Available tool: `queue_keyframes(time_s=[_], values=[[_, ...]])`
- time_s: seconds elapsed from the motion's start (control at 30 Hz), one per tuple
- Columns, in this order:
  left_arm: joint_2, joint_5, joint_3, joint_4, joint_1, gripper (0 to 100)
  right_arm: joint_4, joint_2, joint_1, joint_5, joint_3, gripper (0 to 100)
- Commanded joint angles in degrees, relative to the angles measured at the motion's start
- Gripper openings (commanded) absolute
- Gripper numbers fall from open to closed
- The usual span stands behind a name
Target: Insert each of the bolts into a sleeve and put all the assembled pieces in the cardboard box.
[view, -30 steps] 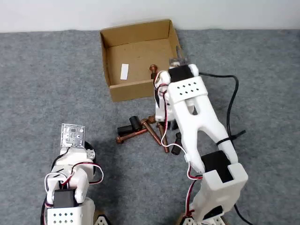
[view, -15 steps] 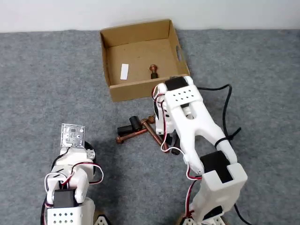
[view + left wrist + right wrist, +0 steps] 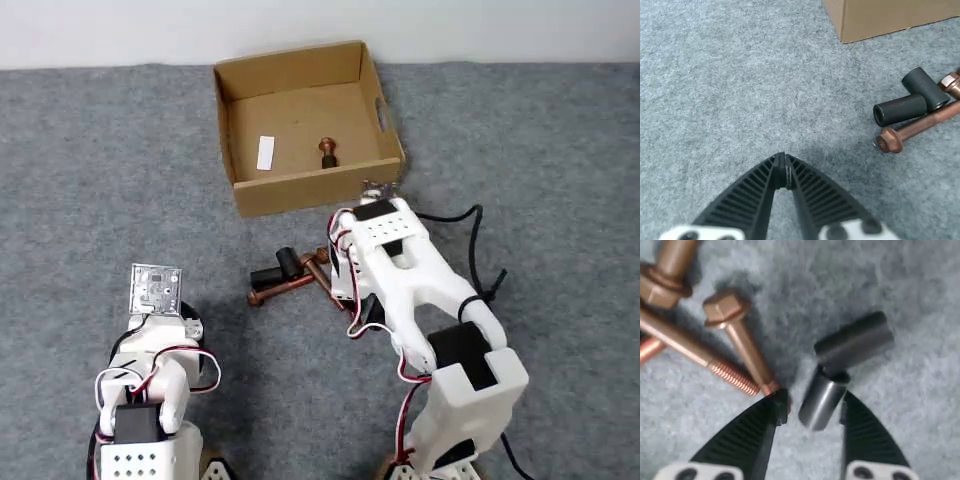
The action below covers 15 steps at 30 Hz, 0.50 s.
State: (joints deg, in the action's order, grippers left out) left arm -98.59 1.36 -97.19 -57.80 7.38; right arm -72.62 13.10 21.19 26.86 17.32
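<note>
The cardboard box (image 3: 246,190) stands at the back of the table, with one bolt-and-sleeve piece (image 3: 327,153) lying inside. Just in front of it lie loose copper bolts (image 3: 283,290) and black sleeves (image 3: 275,272). My right arm (image 3: 390,235) hangs low over that pile. My right gripper (image 3: 812,404) is open, its fingers on either side of a dark sleeve (image 3: 821,397), beside a second sleeve (image 3: 855,342) and a bolt (image 3: 740,340). My left gripper (image 3: 783,167) is shut and empty, held over bare carpet short of two sleeves (image 3: 900,107) and a bolt (image 3: 920,130).
Grey carpet covers the table. My left arm (image 3: 150,350) sits at the front left, away from the pile. The box corner (image 3: 880,17) shows beyond the left gripper. The right arm's black cable (image 3: 480,250) loops to its right.
My right arm has drawn back from the box rim toward me and come down over the pile. The assembled piece stays in the box. The left arm has not moved.
</note>
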Motion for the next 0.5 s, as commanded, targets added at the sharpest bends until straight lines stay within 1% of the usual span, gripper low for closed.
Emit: queue_keyframes(time_s=[0.0, 0.07, 0.2, 0.33, 0.47], values=[[-0.53, 0.44, 0.40, -0.18, 0.44, 0, 1.89, 0.75, -2.33, 0.26, -0.26, 5.0], [-0.53, 0.44, 0.40, -0.18, 0.44, 0, 1.63, 2.59, -3.21, 0.44, -0.44, 1.3], [-0.53, 0.44, 0.40, -0.18, 0.44, 0, 0.75, 3.38, -3.82, 0.62, -0.44, 0.9], [-0.53, 0.44, 0.40, -0.09, 0.44, 0, -1.63, -0.66, -3.47, 0.62, -0.88, 0.9], [-0.53, 0.44, 0.40, -0.18, 0.00, 0, -6.46, -7.25, -3.47, 0.26, -2.64, 0.9]])
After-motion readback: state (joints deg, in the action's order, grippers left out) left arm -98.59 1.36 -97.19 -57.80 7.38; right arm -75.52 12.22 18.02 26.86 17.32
